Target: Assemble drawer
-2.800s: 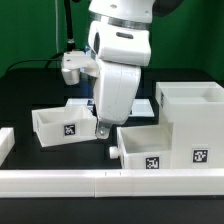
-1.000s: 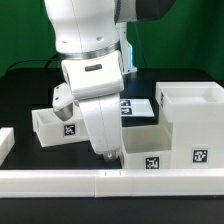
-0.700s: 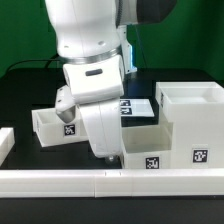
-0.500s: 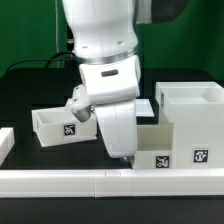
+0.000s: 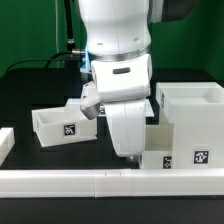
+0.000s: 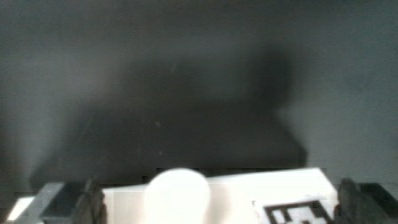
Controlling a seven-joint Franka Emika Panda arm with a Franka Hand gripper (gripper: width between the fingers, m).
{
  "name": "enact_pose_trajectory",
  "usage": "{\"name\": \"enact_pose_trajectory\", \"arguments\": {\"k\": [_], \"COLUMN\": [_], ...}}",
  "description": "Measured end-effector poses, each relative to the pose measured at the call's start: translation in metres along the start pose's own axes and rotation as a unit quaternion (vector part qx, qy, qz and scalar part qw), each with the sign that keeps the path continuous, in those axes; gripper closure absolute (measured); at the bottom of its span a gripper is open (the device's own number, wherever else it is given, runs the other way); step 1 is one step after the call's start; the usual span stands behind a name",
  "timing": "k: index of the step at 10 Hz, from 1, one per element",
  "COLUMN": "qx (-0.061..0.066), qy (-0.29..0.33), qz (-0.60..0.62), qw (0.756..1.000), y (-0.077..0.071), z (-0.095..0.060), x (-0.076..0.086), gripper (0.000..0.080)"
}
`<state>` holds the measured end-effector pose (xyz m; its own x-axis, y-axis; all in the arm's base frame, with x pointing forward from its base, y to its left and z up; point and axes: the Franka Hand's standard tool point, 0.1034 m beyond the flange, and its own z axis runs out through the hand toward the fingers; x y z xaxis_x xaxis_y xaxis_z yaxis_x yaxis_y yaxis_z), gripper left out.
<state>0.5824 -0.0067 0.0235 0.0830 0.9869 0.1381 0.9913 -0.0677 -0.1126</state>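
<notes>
The drawer's tall white housing (image 5: 190, 108) stands at the exterior view's right. One shallow tray (image 5: 62, 126) with a tag sits at the left. The second tray (image 5: 160, 159) is partly inside the housing, its knobbed end hidden behind my arm. My gripper (image 5: 128, 156) is low over that tray's knobbed end. In the wrist view the round white knob (image 6: 175, 190) and the tagged front face (image 6: 294, 200) lie between my two dark fingers (image 6: 64, 202). The gripper (image 6: 214, 206) is open, straddling the tray front without closing on it.
A low white rail (image 5: 90, 183) runs along the table's front edge, with a white block (image 5: 5, 143) at the exterior view's left. The dark tabletop (image 6: 178, 80) stretches beyond the tray in the wrist view. Cables hang at the back.
My arm has swung toward the exterior view's right, from between the two trays to over the knobbed end of the tray beside the housing. That tray has slid further into the housing; the left tray and housing have not moved.
</notes>
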Motion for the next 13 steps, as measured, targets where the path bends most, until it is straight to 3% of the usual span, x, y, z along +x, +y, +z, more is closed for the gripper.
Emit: {"name": "enact_pose_trajectory", "arguments": {"k": [3,6,8,11,13], "qx": [0.003,0.003,-0.001,0.003,0.016], "qy": [-0.002,0.002,0.0,-0.011,-0.016], "qz": [-0.013,-0.03,-0.036,-0.024,-0.028], "qw": [1.0,1.0,0.999,1.0,0.999], "y": [-0.001,0.0,0.001,0.001,0.001], "z": [0.006,0.007,0.007,0.006,-0.002], "x": [0.007,0.031,0.036,0.034,0.012], "gripper": [0.0151,0.0151,0.0151,0.0151,0.0151]}}
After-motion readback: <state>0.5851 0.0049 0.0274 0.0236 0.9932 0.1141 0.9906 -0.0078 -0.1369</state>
